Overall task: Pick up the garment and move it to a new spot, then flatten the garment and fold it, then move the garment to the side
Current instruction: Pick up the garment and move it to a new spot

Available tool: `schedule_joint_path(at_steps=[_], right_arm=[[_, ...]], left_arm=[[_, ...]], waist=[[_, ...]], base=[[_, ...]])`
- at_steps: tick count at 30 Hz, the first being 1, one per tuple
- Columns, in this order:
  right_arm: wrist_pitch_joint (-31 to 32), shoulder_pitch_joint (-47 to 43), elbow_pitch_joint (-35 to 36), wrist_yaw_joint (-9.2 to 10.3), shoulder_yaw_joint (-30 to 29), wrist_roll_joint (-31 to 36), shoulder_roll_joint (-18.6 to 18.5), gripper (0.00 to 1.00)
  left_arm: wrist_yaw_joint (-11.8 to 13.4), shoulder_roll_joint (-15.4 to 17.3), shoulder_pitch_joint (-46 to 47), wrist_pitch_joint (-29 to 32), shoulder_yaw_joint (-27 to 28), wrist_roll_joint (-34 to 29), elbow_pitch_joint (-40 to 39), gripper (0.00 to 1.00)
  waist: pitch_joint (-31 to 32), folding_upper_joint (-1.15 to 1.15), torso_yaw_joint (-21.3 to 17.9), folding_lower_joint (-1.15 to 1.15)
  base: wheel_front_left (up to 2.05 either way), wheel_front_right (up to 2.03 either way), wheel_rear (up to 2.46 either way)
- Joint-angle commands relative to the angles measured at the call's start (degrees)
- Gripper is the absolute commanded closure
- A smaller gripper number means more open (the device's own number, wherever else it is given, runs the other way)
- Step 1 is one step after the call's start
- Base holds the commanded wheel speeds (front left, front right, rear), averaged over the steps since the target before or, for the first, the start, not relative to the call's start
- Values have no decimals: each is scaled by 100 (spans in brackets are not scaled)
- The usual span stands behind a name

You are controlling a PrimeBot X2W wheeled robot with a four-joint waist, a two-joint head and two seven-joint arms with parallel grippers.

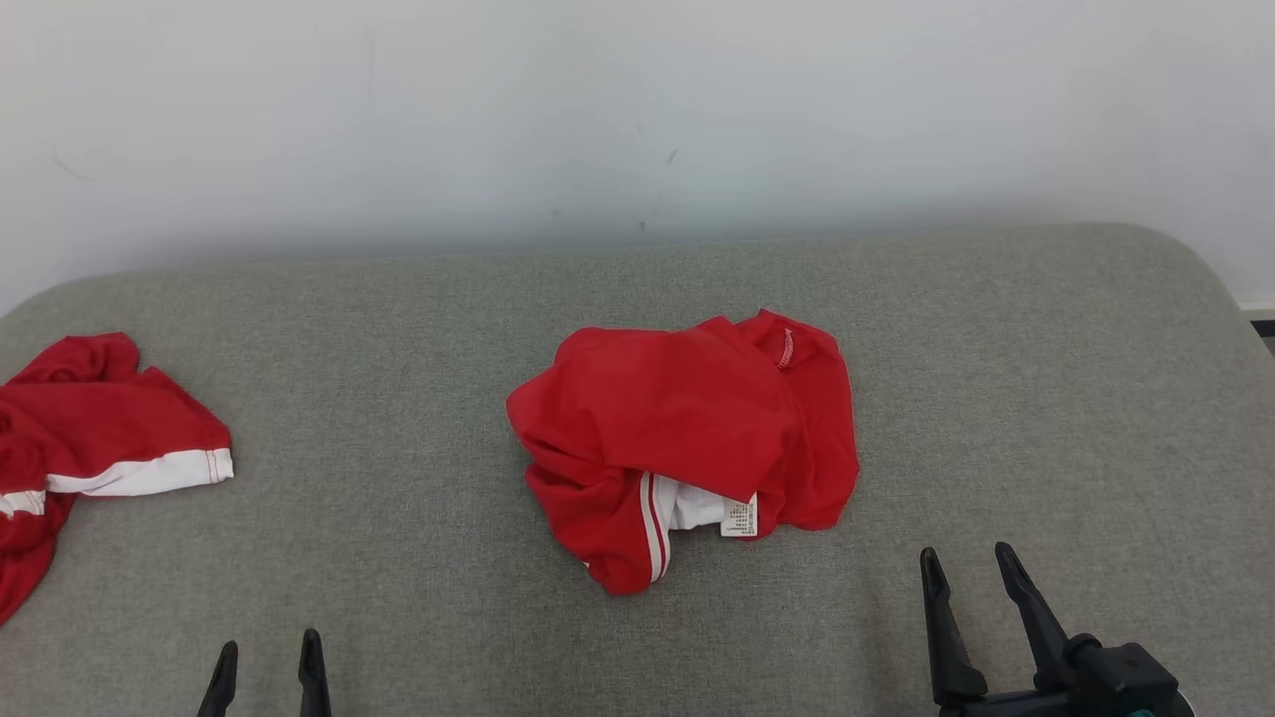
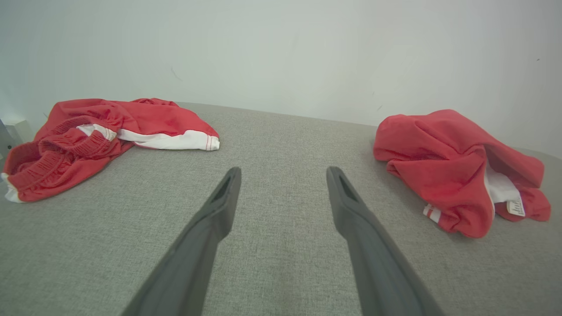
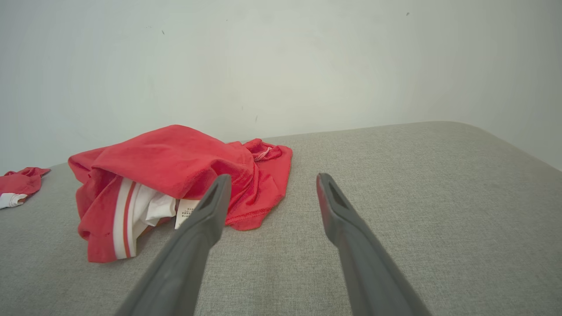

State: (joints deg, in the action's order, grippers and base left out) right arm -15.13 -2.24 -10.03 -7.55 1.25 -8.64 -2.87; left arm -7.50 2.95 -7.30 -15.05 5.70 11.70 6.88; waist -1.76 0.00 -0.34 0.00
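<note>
A crumpled red garment (image 1: 687, 438) with white stripes and a small white label lies in a heap at the middle of the grey padded surface (image 1: 418, 558). The same garment (image 2: 456, 171) sits to the right in the left wrist view, and the garment (image 3: 175, 184) lies left of the fingers in the right wrist view. My left gripper (image 1: 267, 652) is open near the front edge, well left of the heap. Open too, my right gripper (image 1: 966, 563) stands just right of and below the garment, apart from it. Neither holds anything.
A second red piece of clothing (image 1: 90, 438) with a white band and an elastic waist lies at the far left edge of the surface; the same clothing (image 2: 101, 136) appears at the left in the left wrist view. A pale wall (image 1: 637, 119) runs behind the surface.
</note>
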Motion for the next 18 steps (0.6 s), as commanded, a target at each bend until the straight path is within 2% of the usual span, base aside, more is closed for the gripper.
schedule_joint_path(at_steps=[1,18], right_arm=[[-7,-17,4,12,10,23,-1,0],[-7,34,1,12,4,-11,-1,0]], left_arm=[[3,-11,-50,-16,5,18,17,0],[3,-11,67,-16,13,34,42,0]], waist=[[-6,0,2,0],[-77,0,49,0]], base=[[0,0,0],[0,0,0]])
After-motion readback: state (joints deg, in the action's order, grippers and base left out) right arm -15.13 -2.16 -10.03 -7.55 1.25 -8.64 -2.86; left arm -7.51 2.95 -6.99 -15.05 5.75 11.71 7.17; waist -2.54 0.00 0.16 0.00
